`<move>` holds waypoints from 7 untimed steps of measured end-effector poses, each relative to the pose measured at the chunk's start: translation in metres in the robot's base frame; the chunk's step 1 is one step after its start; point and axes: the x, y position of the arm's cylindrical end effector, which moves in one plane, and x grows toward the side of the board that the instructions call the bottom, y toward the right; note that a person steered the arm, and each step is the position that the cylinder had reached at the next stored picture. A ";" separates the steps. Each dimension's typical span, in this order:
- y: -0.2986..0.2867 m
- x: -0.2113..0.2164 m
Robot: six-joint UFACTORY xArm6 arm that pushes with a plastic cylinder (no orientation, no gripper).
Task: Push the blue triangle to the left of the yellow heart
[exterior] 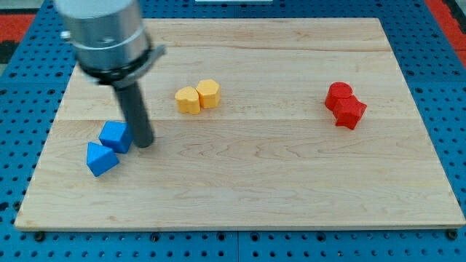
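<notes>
The blue triangle (100,159) lies near the view's lower left on the wooden board (255,182). A second blue block (115,136), cube-like, touches it on its upper right. My tip (144,143) stands just right of that cube-like block, touching or nearly touching it, and up and right of the triangle. The yellow heart (187,100) lies further up and to the right, above the tip, with a yellow hexagon-like block (208,93) touching its right side.
Two red blocks (339,95) (350,113) sit together at the view's right, shapes unclear. The board's left edge runs close to the blue blocks. A blue pegboard surface (22,145) surrounds the board.
</notes>
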 end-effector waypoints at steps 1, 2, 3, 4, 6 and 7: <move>-0.051 -0.002; -0.041 -0.012; 0.012 -0.013; 0.084 0.017; -0.064 0.071; -0.039 0.033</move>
